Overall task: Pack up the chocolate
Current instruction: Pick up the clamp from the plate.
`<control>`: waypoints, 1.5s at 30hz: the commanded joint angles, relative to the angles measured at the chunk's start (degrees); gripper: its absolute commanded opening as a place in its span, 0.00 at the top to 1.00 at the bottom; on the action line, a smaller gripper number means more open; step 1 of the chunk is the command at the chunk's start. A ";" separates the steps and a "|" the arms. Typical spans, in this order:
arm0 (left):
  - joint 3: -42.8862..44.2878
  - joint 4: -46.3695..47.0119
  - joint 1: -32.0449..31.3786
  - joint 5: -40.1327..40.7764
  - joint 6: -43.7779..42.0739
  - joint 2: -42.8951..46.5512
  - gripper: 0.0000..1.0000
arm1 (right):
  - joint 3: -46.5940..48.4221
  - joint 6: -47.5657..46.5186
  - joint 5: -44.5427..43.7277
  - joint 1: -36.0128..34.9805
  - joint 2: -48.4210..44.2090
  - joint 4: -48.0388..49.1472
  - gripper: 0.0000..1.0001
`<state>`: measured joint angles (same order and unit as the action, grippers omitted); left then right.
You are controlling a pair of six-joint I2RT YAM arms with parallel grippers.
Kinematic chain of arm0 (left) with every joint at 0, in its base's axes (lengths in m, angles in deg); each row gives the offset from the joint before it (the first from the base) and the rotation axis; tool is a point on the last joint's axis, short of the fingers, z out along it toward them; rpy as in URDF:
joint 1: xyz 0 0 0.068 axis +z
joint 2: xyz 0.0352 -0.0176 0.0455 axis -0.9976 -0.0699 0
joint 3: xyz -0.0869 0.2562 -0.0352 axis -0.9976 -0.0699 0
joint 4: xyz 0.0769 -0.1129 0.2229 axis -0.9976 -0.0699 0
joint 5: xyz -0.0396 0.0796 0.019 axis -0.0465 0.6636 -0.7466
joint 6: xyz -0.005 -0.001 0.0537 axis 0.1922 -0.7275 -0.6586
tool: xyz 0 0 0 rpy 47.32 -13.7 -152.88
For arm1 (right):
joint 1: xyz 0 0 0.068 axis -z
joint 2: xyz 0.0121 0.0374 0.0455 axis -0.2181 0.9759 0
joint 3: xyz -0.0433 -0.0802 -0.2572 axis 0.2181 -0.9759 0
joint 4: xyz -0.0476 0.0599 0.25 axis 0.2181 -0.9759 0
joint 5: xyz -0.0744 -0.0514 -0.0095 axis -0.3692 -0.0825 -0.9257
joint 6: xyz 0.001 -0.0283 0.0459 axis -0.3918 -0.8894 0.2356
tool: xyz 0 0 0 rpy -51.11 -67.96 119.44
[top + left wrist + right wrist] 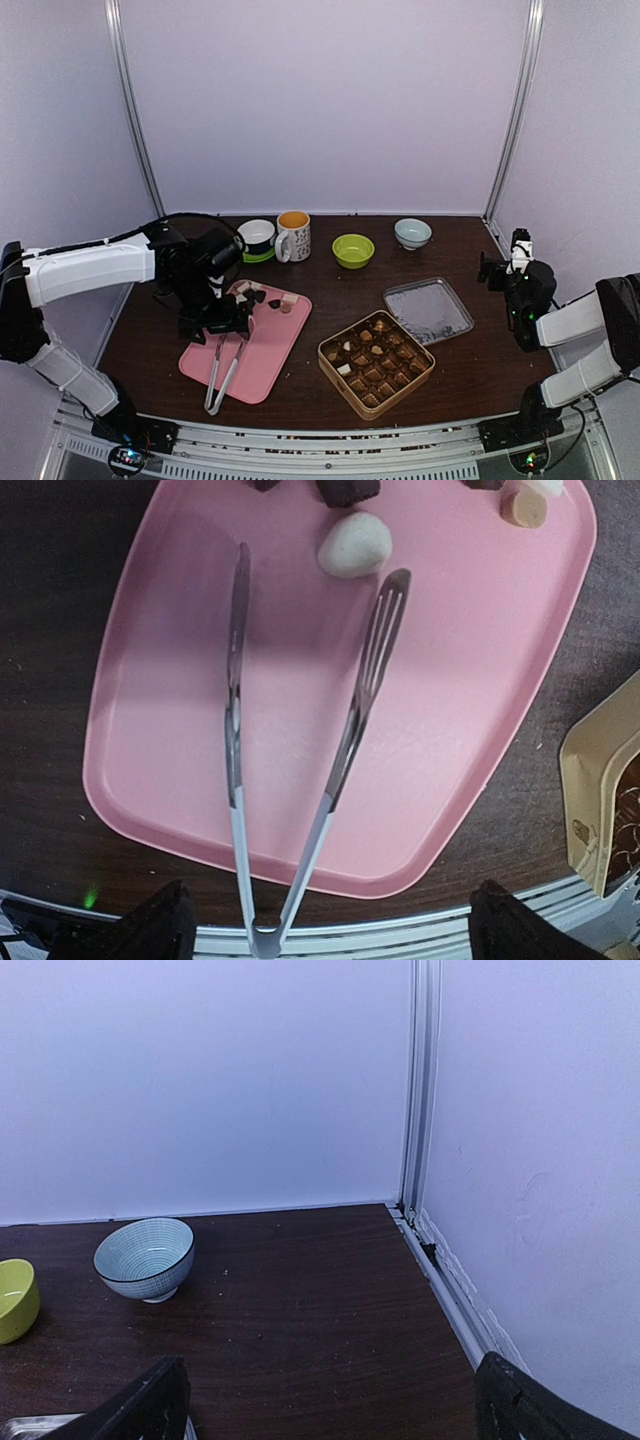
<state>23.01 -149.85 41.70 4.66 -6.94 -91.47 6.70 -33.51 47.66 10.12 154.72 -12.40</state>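
At this moment my left end effector (pixel 325 930) was released. Its fingers stood wide apart above the near edge of the pink rectangular plastic tray (pixel 480 680) and touched nothing. The long metal tongs (pixel 235 730) lay flat on that tray. Their arms were spread, their tips pointed at the sweets, and their hinged end overhung the near rim between my fingers. I judged this position deliberate, since it left the tool within reach and aligned with the next piece.

The chocolate occupied two places:
- Loose pieces sat at the far end of the pink tray. Among them were a cream-white rounded piece (pixel 354 545) just beyond the tong tips, a tan block (pixel 524 510) and a dark brown chunk (pixel 348 490).
- Packed pieces filled only a few compartments of the square tan compartmented box (pixel 343 392), which stood on the dark wooden surface (pixel 330 285) just right of the tray. I could not tell how many cells were vacant.

A shallow square metal tray (pixel 428 310), apparently the box lid, lay beyond the box, clear of the packing path.

My right end effector (pixel 330 1405) was released and empty. It was parked at the right edge, well apart from the box, presumably to keep the working area unobstructed.

I judged the packing to be partly complete.
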 commanded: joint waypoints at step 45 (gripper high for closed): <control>-27.68 27.55 -15.13 32.39 -5.15 32.36 0.02 | 0.52 0.17 0.06 0.37 0.03 1.24 0.00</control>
<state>-4.48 -129.35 27.10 34.38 -13.76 -57.44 6.70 -33.49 47.63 10.12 154.72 -12.40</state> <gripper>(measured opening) 0.978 0.999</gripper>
